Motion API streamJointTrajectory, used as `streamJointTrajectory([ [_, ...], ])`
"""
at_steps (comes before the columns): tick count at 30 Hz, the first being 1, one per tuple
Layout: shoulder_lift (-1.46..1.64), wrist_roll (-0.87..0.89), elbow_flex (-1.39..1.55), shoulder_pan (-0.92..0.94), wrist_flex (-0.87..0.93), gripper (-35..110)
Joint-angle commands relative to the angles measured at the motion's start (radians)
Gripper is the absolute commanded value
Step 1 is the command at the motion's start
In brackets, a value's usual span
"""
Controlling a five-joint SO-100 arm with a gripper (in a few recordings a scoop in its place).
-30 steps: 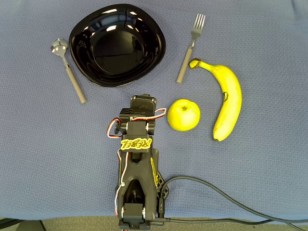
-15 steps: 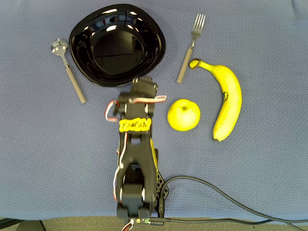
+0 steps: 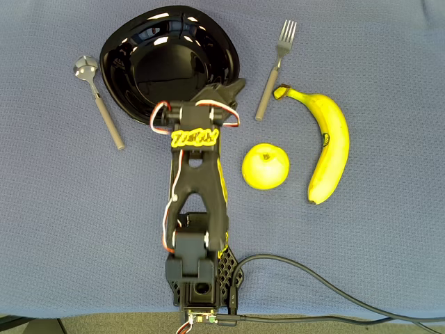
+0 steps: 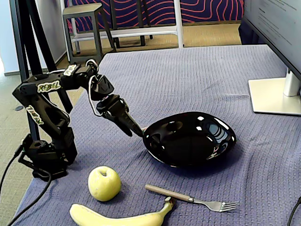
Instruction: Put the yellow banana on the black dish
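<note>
Within the last second the arm has been stretched out from its folded pose, so the gripper point(image 3: 233, 86), open and empty, now hangs over the black dish's point(image 3: 125, 49) near-right rim. The yellow banana point(image 3: 332, 142) lies untouched at the right of the table, beyond the apple point(image 3: 265, 166); a swing rightward is judged necessary.

An office or lab is suggested: a monitor stand point(image 4: 275, 96) is seen at the right on the cloth-covered tabletop point(image 4: 197, 80), and stools point(image 4: 84, 23) on carpet are seen beyond.
</note>
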Motion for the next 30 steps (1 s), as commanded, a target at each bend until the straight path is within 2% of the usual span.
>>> streamJointTrajectory([
  [1, -0.043, 0.081, -0.118, 0.054, 0.028, 42],
  [7, -0.193, 0.156, -0.278, 0.232, 0.164, 43],
  [12, -0.279, 0.163, -0.408, 0.391, 0.198, 40],
  [19, -0.356, 0.247, -0.552, 0.505, 0.267, 33],
  [30, -0.534, 0.290, -0.805, 0.655, 0.403, 33],
])
